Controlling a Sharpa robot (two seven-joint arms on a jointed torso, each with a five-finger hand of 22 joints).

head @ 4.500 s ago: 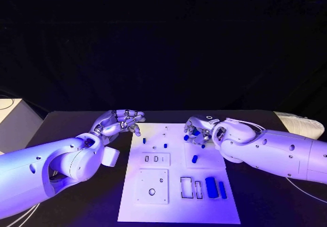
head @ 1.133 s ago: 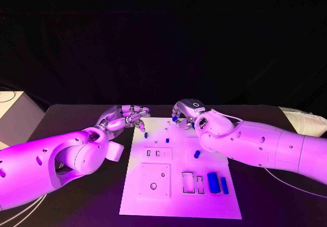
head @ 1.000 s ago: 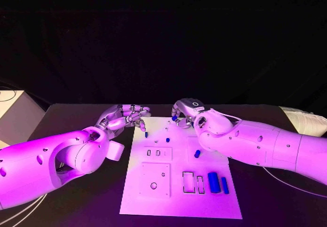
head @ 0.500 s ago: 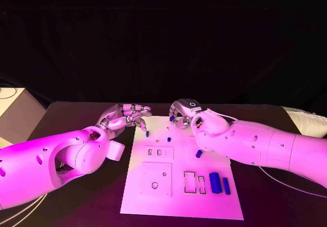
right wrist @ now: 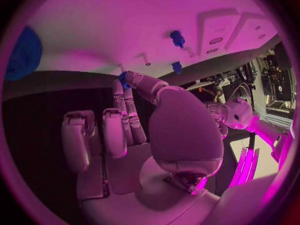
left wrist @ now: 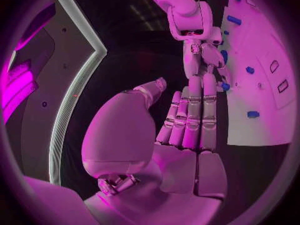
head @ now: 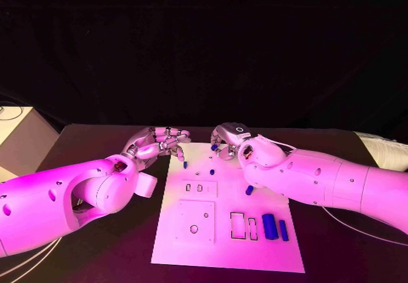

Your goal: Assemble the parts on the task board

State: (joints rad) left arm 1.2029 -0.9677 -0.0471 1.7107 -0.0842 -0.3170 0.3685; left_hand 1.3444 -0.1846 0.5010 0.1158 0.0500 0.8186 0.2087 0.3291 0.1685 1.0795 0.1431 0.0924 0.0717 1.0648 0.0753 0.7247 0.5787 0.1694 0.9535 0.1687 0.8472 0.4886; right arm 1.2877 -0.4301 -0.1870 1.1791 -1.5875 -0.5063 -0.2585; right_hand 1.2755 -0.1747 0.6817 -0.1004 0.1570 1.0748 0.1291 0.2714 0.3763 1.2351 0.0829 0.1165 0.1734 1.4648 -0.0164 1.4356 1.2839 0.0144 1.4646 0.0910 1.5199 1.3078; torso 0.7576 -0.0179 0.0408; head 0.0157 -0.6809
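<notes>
The white task board (head: 223, 250) lies lengthwise in the middle of the black table. My right hand (head: 224, 141) hovers over the board's far end and pinches a small blue part (right wrist: 125, 78) between thumb and fingertip. My left hand (head: 161, 142) hangs beside the board's far left corner with its fingers (left wrist: 190, 115) straight, side by side and holding nothing. Two small blue pegs (head: 184, 165) (head: 210, 172) stand near the far end. A short blue part (head: 248, 190) lies mid-board, and two long blue bars (head: 269, 226) (head: 283, 230) lie at the near right.
Raised white blocks with slots (head: 197, 188) and a round hole (head: 194, 229) sit on the board's left half; rectangular cut-outs (head: 237, 225) lie beside the bars. A pale box (head: 19, 138) stands at the table's left, a white cloth (head: 387, 150) at its right.
Over the last seconds my right hand has moved a short way over the board's far end, carrying the small blue part. The left hand has stayed put. The camera view has shifted.
</notes>
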